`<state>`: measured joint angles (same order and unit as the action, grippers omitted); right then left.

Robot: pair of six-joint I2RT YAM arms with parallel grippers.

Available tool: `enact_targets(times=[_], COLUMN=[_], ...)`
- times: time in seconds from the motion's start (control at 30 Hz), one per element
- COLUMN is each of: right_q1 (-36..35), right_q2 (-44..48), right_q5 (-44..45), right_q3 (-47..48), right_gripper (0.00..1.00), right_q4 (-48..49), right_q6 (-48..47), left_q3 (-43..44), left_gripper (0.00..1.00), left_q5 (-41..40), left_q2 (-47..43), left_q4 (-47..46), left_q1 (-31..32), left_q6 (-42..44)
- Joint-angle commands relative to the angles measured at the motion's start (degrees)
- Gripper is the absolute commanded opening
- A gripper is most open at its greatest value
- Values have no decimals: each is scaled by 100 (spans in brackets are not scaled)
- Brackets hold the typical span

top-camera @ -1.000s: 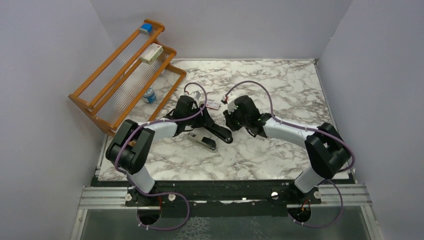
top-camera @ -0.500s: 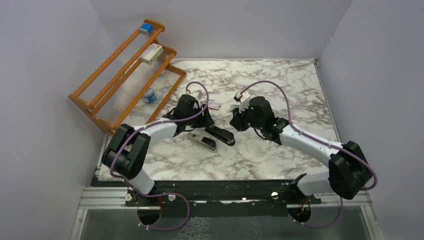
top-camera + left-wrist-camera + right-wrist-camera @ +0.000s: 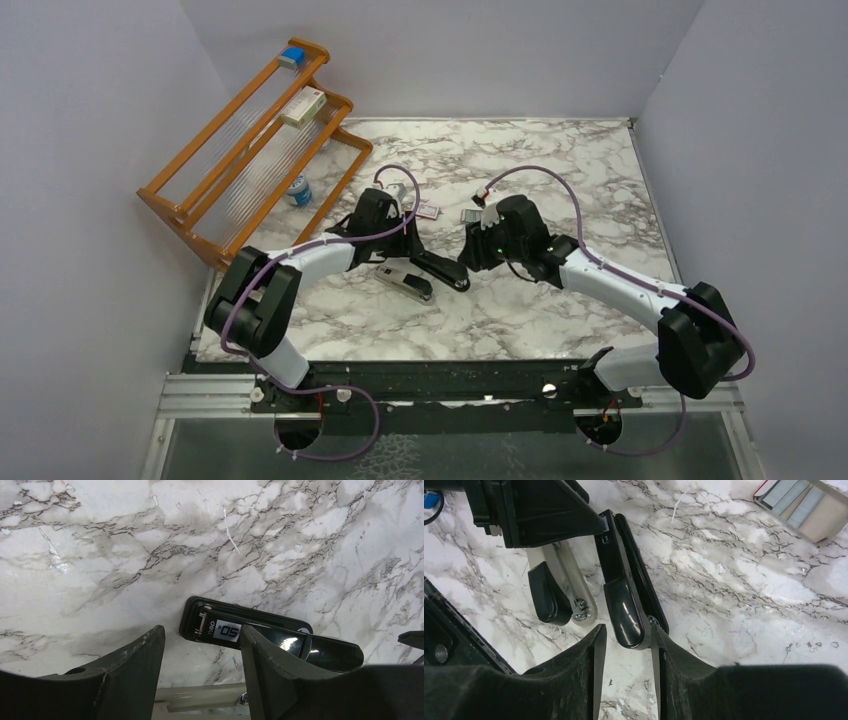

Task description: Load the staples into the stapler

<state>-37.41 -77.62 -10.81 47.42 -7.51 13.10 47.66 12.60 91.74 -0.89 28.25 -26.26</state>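
Showing both arms meeting over the stapler [image 3: 443,271], which lies flat on the marble desk [image 3: 570,170].

Left gripper [image 3: 200,650]: I read it as wide. The stapler's labelled end sits just ahead of the fingertips, roughly between them. One finger [image 3: 135,665] stands apart from it, with bare desk between. The other finger [image 3: 270,670] overlaps the black body in the wrist view, and I cannot tell whether it touches.

Right gripper [image 3: 626,645]: the jaws are parted and astride the stapler's rounded black end, holding nothing firmly that I can see. A strip of desk shows between one finger [image 3: 579,680] and the stapler. The other finger lies close against it, contact unclear.

A pale grey stapler-like tool [image 3: 569,587] lies just beside the stapler, ahead and to the left of the right gripper's fingertips.

The staples [image 3: 796,500], grey strips in a tray, sit well ahead and to the right of that gripper, apart from the stapler. A red-and-white packet [image 3: 427,210] lies just beyond the left gripper.
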Motion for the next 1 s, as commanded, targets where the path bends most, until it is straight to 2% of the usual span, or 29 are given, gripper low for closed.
enact_targets(times=[0.0, 0.13, 0.23, 0.43, 0.6, 0.8, 0.97], right_q1=[-20, -21, -21, -25, -437, -1037, -1292], right_q2=[-32, 2, -30, 80, 119, -481, -983], right_q5=[23, -153, -445, -1008, -1371, -1148, -755], right_q3=[124, 67, -92, -308, -228, -133, -62], right_gripper=[40, 47, 52, 54, 54, 55, 55], right_q4=[-196, -139, 113, 650, 845, 1438, 1973], right_q6=[300, -76, -798, -1550, -1860, -1801, -1708], left_q3=[241, 459, 678, 669, 20, -906, -1452], left_gripper=[60, 63, 65, 66, 72, 85, 88], left_q5=[-110, -273, -482, -838, -972, -360, -47], left_q2=[45, -97, -260, -709, -1417, -2538, -3298], left_q4=[87, 434, 754, 1038, 949, 732, 638], left_q1=[18, 19, 20, 3, -427, -1506, -1586], left_q6=[153, 380, 619, 678, 11, -906, -1548])
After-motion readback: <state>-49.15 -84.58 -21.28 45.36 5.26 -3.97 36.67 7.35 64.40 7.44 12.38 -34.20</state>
